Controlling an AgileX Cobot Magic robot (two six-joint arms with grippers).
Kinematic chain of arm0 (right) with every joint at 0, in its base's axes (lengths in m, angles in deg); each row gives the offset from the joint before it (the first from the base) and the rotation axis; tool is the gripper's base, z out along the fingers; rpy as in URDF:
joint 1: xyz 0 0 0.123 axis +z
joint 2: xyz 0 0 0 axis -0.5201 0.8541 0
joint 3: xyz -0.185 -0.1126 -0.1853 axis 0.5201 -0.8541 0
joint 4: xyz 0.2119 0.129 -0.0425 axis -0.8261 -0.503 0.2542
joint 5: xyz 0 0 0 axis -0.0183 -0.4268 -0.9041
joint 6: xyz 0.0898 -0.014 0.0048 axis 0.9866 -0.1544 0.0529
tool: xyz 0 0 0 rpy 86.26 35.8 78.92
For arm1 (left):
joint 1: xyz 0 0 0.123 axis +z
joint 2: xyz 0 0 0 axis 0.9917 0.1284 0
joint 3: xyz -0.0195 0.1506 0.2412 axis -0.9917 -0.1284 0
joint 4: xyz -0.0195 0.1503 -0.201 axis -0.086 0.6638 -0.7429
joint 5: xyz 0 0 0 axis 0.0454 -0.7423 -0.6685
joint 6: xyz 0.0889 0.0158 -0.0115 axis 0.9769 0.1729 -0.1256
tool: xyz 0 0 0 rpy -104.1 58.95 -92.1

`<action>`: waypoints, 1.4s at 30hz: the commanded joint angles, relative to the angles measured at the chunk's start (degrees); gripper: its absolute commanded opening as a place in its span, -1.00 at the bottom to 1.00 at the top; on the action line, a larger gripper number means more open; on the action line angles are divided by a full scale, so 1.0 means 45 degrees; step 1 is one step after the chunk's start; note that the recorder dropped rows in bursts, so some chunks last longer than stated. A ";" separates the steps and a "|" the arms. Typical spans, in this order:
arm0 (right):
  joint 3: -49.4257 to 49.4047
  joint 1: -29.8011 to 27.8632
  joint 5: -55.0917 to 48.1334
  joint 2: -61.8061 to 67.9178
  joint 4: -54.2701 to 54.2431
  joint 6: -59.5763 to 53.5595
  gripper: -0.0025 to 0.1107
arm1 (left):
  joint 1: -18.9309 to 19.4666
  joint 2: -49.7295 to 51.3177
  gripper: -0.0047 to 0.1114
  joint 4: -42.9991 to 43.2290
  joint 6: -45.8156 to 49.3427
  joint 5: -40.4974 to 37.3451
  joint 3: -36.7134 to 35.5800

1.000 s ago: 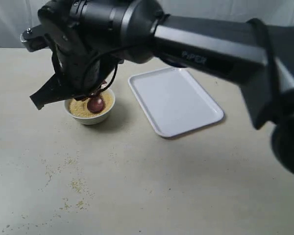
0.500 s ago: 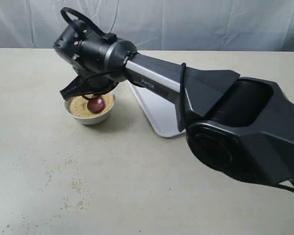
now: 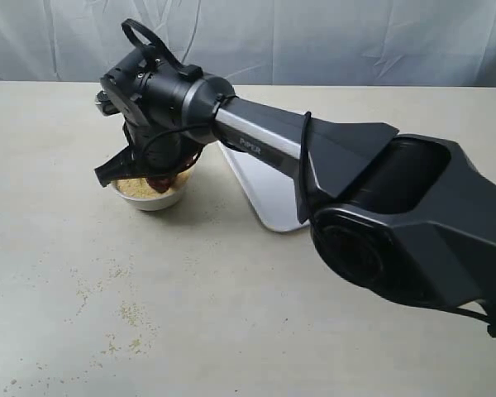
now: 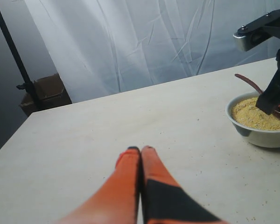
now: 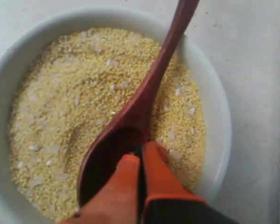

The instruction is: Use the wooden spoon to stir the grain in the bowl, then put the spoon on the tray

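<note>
At the left of the exterior view the right arm's wrist has swung lower over the small round white ceramic bowl (image 3: 153, 203), hiding the scoop that showed a moment ago, so it looks to be reaching for the spoon. The right jaws are closed, tips together at the scoop of the dark reddish-brown wooden spoon (image 5: 151, 88), which sits in the fine yellow-tan grain (image 5: 60, 107). Whether they pinch it I cannot tell. The flat white rectangular tray (image 3: 264, 198), right of the bowl, has no spoon yet. The left jaws, closed on nothing, hover over the desk (image 4: 107, 121)

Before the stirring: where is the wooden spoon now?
Exterior view, left side: the wooden spoon rests in the bowl on the grain, left of the tray.
</note>
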 commanded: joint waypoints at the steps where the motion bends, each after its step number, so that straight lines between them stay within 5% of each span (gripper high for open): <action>1: 0.0061 0.0186 -0.0025 -0.0025 -0.0215 -0.0117 -0.96 | -0.0005 -0.0059 -0.92 -0.0037 -0.0014 0.0076 -0.0038; 42: 0.0061 0.0380 0.1041 -0.0734 0.1357 0.1567 -0.93 | -0.0005 -0.0059 -0.92 -0.0037 -0.0014 0.0076 -0.0038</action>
